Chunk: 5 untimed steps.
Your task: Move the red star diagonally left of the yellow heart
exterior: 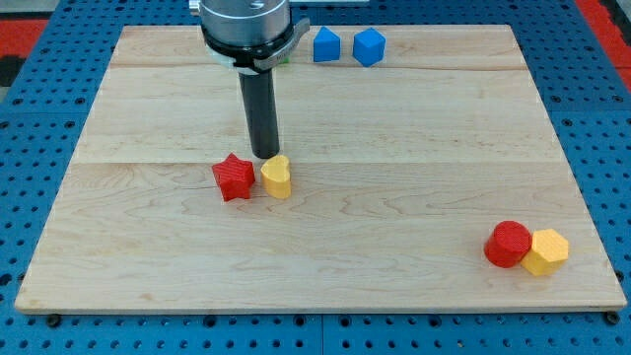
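The red star [233, 177] lies left of centre on the wooden board [394, 128]. The yellow heart [277, 177] sits right beside it on the view's right, touching or nearly touching it. My tip [265, 156] stands just above the two blocks in the view, at the top edge of the yellow heart and a little to the upper right of the red star.
Two blue blocks [326, 45] [369, 46] stand near the board's top edge, right of the arm. A red cylinder [509, 244] and a yellow hexagonal block [545, 251] touch each other near the bottom right corner.
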### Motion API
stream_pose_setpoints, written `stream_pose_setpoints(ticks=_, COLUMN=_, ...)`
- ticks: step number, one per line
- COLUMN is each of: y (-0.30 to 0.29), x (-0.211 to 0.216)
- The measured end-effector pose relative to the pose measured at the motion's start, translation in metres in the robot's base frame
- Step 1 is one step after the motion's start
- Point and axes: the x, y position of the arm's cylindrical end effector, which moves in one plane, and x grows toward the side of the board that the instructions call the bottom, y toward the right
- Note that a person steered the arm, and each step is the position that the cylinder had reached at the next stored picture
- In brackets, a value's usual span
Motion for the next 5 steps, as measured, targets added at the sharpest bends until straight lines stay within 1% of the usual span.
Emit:
stream_pose_setpoints(ticks=2, y=-0.074, x=0.010)
stream_pose_setpoints(ticks=3, y=-0.113, x=0.024)
stream_pose_setpoints(ticks=5, y=0.000, x=0.028)
